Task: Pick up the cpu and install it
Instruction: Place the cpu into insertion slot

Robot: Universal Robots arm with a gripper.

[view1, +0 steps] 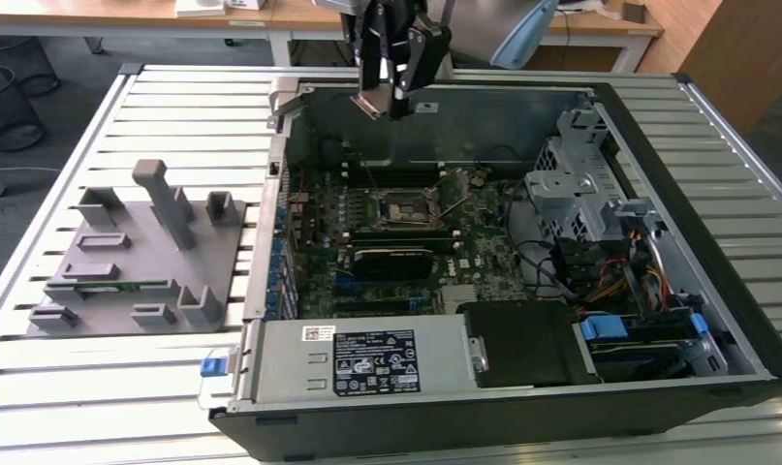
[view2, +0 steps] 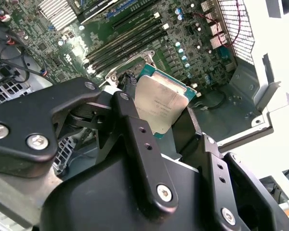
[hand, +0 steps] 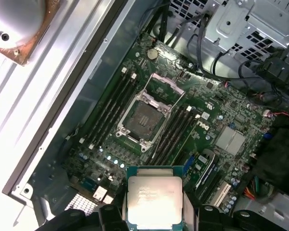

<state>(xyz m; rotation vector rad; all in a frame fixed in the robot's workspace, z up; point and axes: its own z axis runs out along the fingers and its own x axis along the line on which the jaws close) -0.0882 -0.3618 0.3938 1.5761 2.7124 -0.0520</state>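
Toward the left edge of the slatted table (view1: pixel 171 107), well apart from the work: a grey fixture tray (view1: pixel 132 262) with upright pegs and slots. Next along, across the table's middle and right: a computer case (view1: pixel 739 291), lying on its side with the panel off.

Above the case's far wall, toward its far-left corner: the gripper (view1: pixel 393 95), pointed down off a near-vertical wrist and hanging clear of everything inside. Closed partway on the cpu (view1: pixel 368 103), pinching two opposite edges, with the silver lid turned up toward both wrist views.

Well below, nearer the middle of the case: the motherboard socket (view1: pixel 404 206), load frame swung open and nothing seated in it, between banks of memory slots (hand: pixel 111 108). Against the case's right wall: a metal drive cage (view1: pixel 565 179) and bundled cables (view1: pixel 610 276).

By the look of it, light, stiff and flat, with a smooth metal top likely to slip under a loose pinch. Underside contacts probably delicate, and the socket's more so. Best taken by the thin rim on opposite sides, as here, never across the faces.
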